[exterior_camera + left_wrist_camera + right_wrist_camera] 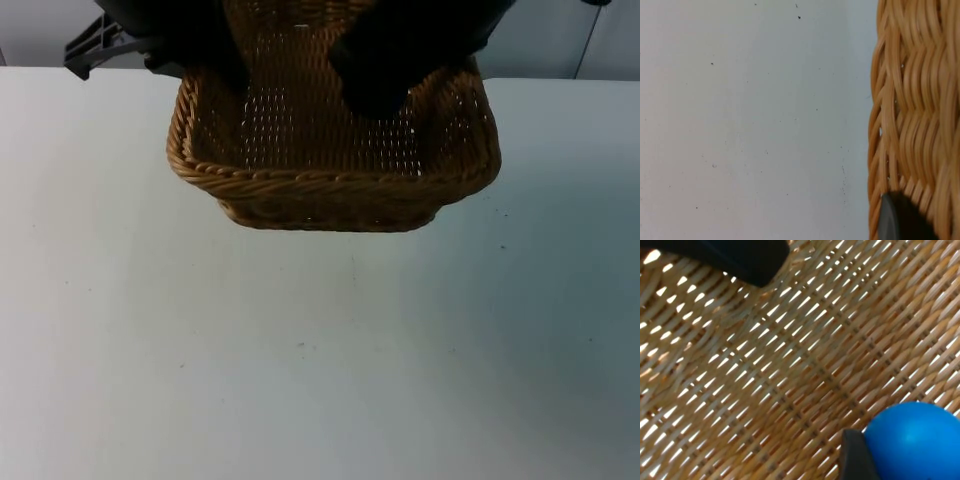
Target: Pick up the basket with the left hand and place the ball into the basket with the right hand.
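- The rectangular woven wicker basket (335, 170) of tan-brown cane is lifted above the white table (300, 350); in the top view it sits at twelve o'clock, its braided rim facing the camera and light passing through its open weave.
- The round blue ball (914, 440) shows in the right wrist view, just above the basket's woven floor and touching a black fingertip (855, 457) of the right gripper.
- The right gripper (375, 85) is down inside the basket, at about one o'clock from the basket's middle in the top view. Its fingers appear closed around the blue ball, since the ball sits pressed against the fingertip over the weave.
- The left gripper (205, 60) is at the basket's far left rim, at about eleven o'clock from the basket's middle in the top view. In the left wrist view one black fingertip (900, 220) lies against the woven side wall (912, 115), so the fingers are clamped on the basket's wall.
- Beside that wall the left wrist view shows the bare table surface with small dark specks.
- Behind the table, at twelve o'clock in the top view, stands the grey partition wall (560, 40).
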Controlling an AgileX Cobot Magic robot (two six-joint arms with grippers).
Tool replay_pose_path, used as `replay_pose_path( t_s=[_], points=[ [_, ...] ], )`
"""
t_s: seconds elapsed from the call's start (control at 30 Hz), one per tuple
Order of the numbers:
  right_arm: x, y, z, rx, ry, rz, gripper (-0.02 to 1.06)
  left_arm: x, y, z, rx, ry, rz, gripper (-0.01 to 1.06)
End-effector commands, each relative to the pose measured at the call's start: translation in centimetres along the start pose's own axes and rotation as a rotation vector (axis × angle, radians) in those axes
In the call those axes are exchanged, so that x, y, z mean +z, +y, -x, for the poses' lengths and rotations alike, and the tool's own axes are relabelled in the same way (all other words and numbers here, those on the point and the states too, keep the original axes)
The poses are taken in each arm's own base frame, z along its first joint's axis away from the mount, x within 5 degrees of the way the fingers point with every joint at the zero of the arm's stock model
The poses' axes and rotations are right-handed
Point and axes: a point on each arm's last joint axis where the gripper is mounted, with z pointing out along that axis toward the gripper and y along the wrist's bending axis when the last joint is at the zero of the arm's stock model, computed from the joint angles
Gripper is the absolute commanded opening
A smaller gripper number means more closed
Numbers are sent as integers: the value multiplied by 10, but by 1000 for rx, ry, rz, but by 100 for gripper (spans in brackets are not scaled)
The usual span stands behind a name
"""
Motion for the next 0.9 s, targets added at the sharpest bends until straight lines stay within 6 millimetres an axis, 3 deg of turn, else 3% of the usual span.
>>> replay_pose_path(
  t_s=[0.0, 0.17, 0.23, 0.3, 0.37, 0.5, 0.53, 0.67, 0.73, 0.87],
  points=[
    [-2, 1, 4, 15, -21, -5, 0, -4, -5, 2, -20, -23, -29, 0],
    [-2, 1, 4, 12, -21, -6, 1, -4, -5, 2, -20, -21, -29, 0],
    [-2, 1, 4, 12, -21, -6, 8, -4, -5, 2, -20, -19, -29, 0],
    [-2, 1, 4, 17, -25, -7, 23, -4, -5, 2, -13, -19, -29, 0],
    [-2, 1, 4, 19, -27, -8, 30, -4, -5, 2, -8, -17, -29, 0],
    [-2, -2, 6, 44, -41, -39, 63, -4, -5, 2, -8, -17, -29, 0],
    [-2, -2, 6, 44, -41, -39, 63, -4, -5, 2, -8, -17, -29, 0],
    [-2, -3, 4, 38, -26, -52, 99, -4, -5, 2, -4, -16, -29, 0],
    [-2, -3, 4, 38, -24, -51, 105, -4, -5, 2, -2, -16, -29, 0],
    [-2, -1, 5, 74, -30, -23, 105, -4, -5, 2, -2, -16, -29, 0]
  ],
)
